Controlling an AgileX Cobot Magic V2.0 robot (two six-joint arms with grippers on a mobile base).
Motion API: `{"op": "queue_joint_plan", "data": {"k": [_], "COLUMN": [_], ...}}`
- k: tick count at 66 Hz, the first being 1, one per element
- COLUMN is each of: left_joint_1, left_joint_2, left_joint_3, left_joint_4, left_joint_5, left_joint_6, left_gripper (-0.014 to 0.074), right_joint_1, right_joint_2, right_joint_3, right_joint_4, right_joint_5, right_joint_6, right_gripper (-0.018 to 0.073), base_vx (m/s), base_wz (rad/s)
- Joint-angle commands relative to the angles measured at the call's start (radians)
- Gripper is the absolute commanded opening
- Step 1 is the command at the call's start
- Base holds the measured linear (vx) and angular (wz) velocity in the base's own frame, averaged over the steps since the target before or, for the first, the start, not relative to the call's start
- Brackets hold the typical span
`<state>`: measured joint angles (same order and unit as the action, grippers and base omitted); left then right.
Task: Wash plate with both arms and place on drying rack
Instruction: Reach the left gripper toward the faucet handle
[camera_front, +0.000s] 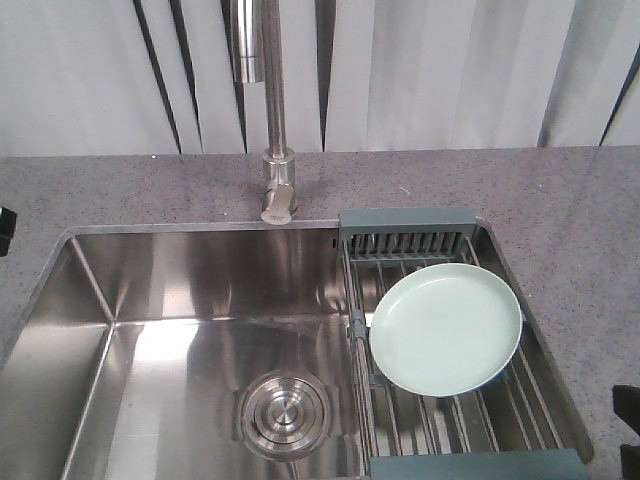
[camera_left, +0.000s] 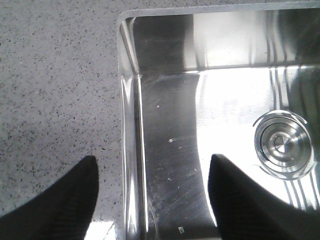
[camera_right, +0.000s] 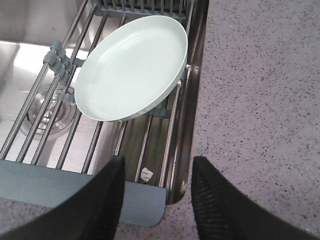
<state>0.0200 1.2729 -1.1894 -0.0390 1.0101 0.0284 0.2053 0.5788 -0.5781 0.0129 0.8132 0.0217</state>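
The pale mint-green plate (camera_front: 446, 327) (camera_right: 132, 67) lies flat on the steel rods of the drying rack (camera_front: 410, 243) (camera_right: 30, 185), which spans the right end of the sink. My right gripper (camera_right: 156, 162) hovers open above the rack's near right corner, short of the plate, with nothing between its fingers. My left gripper (camera_left: 152, 162) stands open over the sink's left rim, one finger above the counter and one above the basin, holding nothing. In the front view only black slivers of the arms show at the left edge (camera_front: 5, 228) and lower right corner (camera_front: 628, 415).
The steel sink basin (camera_front: 180, 330) has a round drain (camera_front: 283, 412) (camera_left: 282, 143) in its floor. A tall faucet (camera_front: 274, 120) rises behind it. Speckled grey counter (camera_front: 580, 210) (camera_right: 260, 100) (camera_left: 55, 85) surrounds the sink.
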Motion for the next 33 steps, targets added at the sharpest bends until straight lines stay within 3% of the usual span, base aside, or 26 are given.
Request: {"op": "queue_joint_plan", "data": {"k": [1, 13, 22, 27, 33], "left_joint_1": [-0.007, -0.007, -0.007, -0.007, -0.007], "left_joint_2": [0.035, 0.118, 0.168, 0.196, 0.220], "left_joint_3": [-0.058, -0.092, -0.104, -0.115, -0.124], "left_joint_4": [-0.015, -0.032, -0.070, -0.150, -0.262], "left_joint_5": [-0.052, -0.099, -0.144, -0.161, -0.181], "left_joint_6": [0.007, 0.015, 0.069, 0.136, 0.230], "left_gripper": [0.0386, 0.0230, 0.0085, 0.0003, -0.0008], "right_joint_1": [0.002, 0.002, 0.002, 0.002, 0.002], "right_joint_2": [0.002, 0.002, 0.002, 0.002, 0.002], "right_joint_3": [-0.025, -0.025, -0.025, -0.025, -0.025], "right_joint_4": [-0.005, -0.004, -0.004, -0.004, -0.004], "right_joint_5": [-0.055, -0.055, -0.055, -0.055, -0.055], "right_joint_6": [0.000, 0.000, 0.000, 0.000, 0.000], "right_gripper": [0.0319, 0.0319, 0.0319, 0.0319, 0.0319], "base_vx": [0.00, 0.00, 0.00, 0.00, 0.00], "base_wz": [0.00, 0.00, 0.00, 0.00, 0.00]}}
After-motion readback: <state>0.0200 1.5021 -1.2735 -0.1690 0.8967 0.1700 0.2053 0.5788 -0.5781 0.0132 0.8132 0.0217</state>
